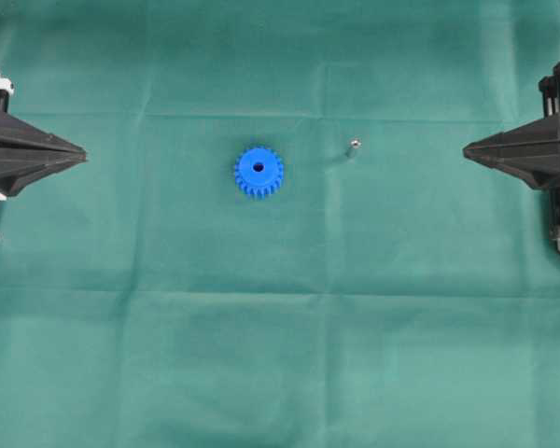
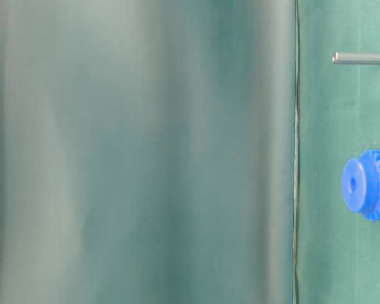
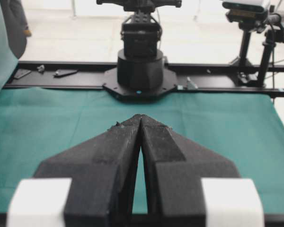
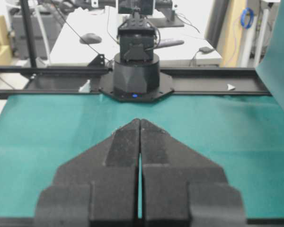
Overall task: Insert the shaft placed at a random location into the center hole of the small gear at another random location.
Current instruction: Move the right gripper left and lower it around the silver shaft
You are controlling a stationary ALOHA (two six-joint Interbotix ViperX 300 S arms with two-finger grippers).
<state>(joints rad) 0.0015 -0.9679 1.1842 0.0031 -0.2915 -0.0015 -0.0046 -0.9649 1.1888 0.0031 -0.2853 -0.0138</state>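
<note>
At the left edge of the overhead view the left gripper (image 1: 82,156) sits pulled back, well apart from the gear (image 1: 259,172), its jaws pressed together on nothing, as its wrist view confirms (image 3: 140,118); I judge this a parked pose, since nothing of the task looks begun. The gear lies flat on the green cloth (image 1: 280,355) near the middle, its hole (image 1: 258,168) facing up, which suits a pin coming down from above. Right of the gear and a little farther up the view, near but not touching it, is the shaft (image 1: 353,146); from overhead it shows only as a small bright dot with a short shadow, so I read it as standing on end. The table-level view, turned on its side, shows its full length (image 2: 360,58) apart from the gear (image 2: 367,185). Farther right of the gear the right gripper (image 1: 467,150) mirrors the left, tips closed and empty (image 4: 139,121). Both arms are cut off by the overhead frame. Neither wrist view catches gear or shaft; the closed fingers block the cloth ahead. Much of the table-level view is a blurred green surface, and the gear is cropped at its edge.
</note>
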